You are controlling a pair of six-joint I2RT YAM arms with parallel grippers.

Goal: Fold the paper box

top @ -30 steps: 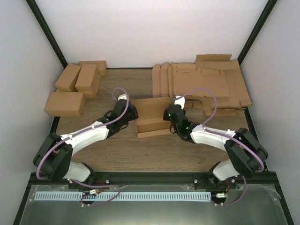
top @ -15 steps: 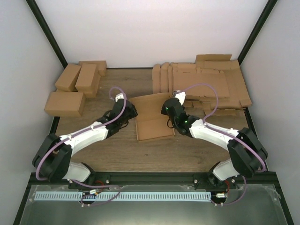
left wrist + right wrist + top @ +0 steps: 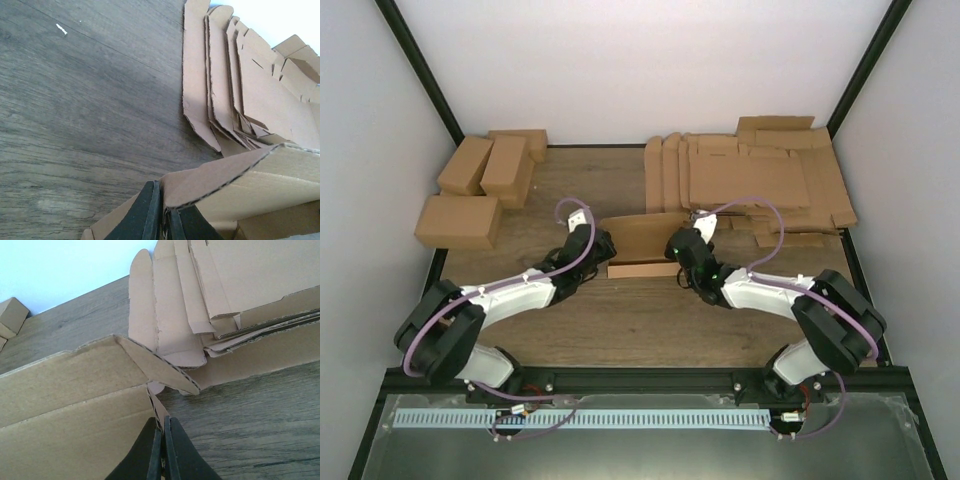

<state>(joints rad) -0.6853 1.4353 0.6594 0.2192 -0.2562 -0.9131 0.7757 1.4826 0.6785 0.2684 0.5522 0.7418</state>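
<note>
**A:** Where is the paper box?

**B:** The paper box (image 3: 642,248) lies on the wooden table (image 3: 620,325) directly between the two grippers. It is only partly folded. One long wall is raised, and a lower strip lies in front of it on the side of the arm bases.

**A:** What is the left gripper doing?

**B:** The left gripper (image 3: 601,246) is at the box's left end. In its wrist view the jaws are pressed together on the cardboard edge of the box (image 3: 250,182), which rises just above and to the right of them, so the gripper (image 3: 162,222) has that corner pinched.

**A:** And the right gripper?

**B:** The right gripper (image 3: 677,246) is at the box's right end. Its jaws are closed tight, with a thin flap of the box (image 3: 75,400) running down between them. The raised wall spreads up and to the left from the gripper (image 3: 162,452), and a folded corner flap juts out to the right above it.

**A:** What else is around them?

**B:** A stack of flat cardboard blanks (image 3: 750,180) lies beyond the right gripper, towards the far right corner, and the nearest edges come close to the box. Several folded cartons (image 3: 470,190) sit well apart from the left gripper, beyond it and off to its left.
</note>
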